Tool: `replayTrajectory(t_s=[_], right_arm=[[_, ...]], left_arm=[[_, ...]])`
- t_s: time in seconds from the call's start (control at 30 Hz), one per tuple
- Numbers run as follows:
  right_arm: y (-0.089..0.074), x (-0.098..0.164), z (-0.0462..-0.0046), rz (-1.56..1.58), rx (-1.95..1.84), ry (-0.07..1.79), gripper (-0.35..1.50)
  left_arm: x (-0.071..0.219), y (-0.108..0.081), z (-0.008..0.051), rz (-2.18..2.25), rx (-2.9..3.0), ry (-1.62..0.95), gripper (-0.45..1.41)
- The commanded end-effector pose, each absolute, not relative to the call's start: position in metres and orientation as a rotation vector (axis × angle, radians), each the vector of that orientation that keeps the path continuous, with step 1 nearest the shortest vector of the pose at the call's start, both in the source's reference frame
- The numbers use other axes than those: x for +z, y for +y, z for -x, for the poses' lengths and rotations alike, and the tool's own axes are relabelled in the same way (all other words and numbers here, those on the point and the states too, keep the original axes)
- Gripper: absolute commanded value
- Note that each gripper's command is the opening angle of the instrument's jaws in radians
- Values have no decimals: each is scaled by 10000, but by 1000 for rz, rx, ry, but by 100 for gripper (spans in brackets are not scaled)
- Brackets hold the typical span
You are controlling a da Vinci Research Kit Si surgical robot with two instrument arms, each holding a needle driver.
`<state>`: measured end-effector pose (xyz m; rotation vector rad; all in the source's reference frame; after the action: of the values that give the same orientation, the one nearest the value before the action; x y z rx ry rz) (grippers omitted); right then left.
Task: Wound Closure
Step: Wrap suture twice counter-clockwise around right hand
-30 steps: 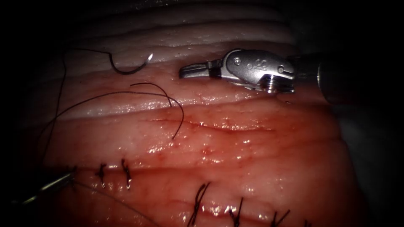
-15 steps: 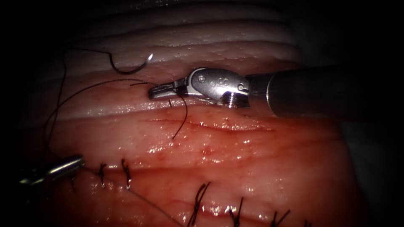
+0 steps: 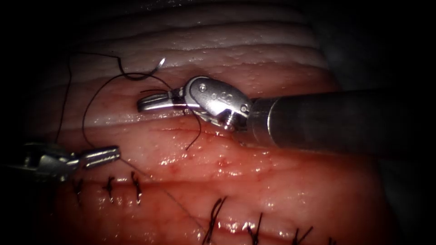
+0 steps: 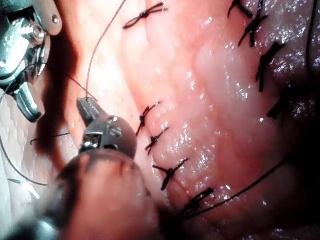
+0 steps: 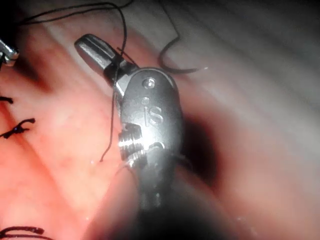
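Observation:
The curved needle [image 3: 138, 75] lies loose on the pale tissue [image 3: 254, 50] far above the stitched cut [image 3: 181, 190]. Neither tool holds it and it is not in the tissue. My right tool [image 3: 146, 101] lies just below it, jaws shut, with the dark thread [image 3: 198, 124] crossing at their base [image 5: 120, 60]; a free tail hangs below. At the cut's left end my left tool [image 3: 103, 156] is shut on a thin strand [image 3: 168, 199] that runs down to the right toward a stitch. This tool's tip [image 4: 87, 106] grips that strand [image 4: 92, 70].
Several dark knotted stitches [image 3: 135, 185] close the cut along the lower edge, more to the right [image 3: 214, 215]. A long thread loop [image 3: 84, 119] arcs across the left of the tissue up to the needle. Red fluid wets the tissue [image 3: 272, 172].
My right tool has come leftward and down from the upper right onto the thread below the needle. The left tool has risen up and to the right, drawing its strand taut; the loop has shifted.

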<state>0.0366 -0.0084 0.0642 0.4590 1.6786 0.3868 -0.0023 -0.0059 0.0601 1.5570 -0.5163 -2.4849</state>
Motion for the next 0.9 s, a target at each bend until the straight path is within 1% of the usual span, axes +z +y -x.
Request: replayTrajectory(t_s=[0.03, 0.3, 0.57, 0.6, 0.63, 0.67, 0.7, 0.73, 0.77, 0.8, 0.9], right_arm=[[-83, 641, -380, -456, 391, 1691, -35], [-90, 629, -399, -452, 416, 1746, -35], [-94, 624, -410, -452, 456, 1757, -35], [-93, 625, -412, -445, 475, 1752, -21], [-93, 625, -413, -434, 498, 1752, -1], [-92, 626, -414, -423, 510, 1748, 12], [-92, 626, -416, -421, 522, 1745, 34], [-91, 627, -417, -413, 531, 1739, 76], [-90, 627, -420, -401, 543, 1730, 98], [-89, 628, -422, -396, 548, 1727, 109], [-89, 630, -427, -388, 551, 1724, 125]], left_arm=[[611, -60, 33, -1553, -2483, -505, -45], [622, -64, 73, -1566, -2455, -441, -45], [625, -59, 94, -1585, -2428, -412, -45], [625, -60, 97, -1587, -2424, -409, -45], [625, -60, 99, -1586, -2421, -403, -45], [625, -61, 101, -1587, -2418, -400, -45], [624, -62, 104, -1586, -2414, -394, -45], [623, -63, 105, -1588, -2411, -394, -45], [621, -65, 106, -1589, -2408, -390, -45], [619, -66, 107, -1592, -2404, -389, -45], [608, -72, 108, -1595, -2397, -380, -45]])
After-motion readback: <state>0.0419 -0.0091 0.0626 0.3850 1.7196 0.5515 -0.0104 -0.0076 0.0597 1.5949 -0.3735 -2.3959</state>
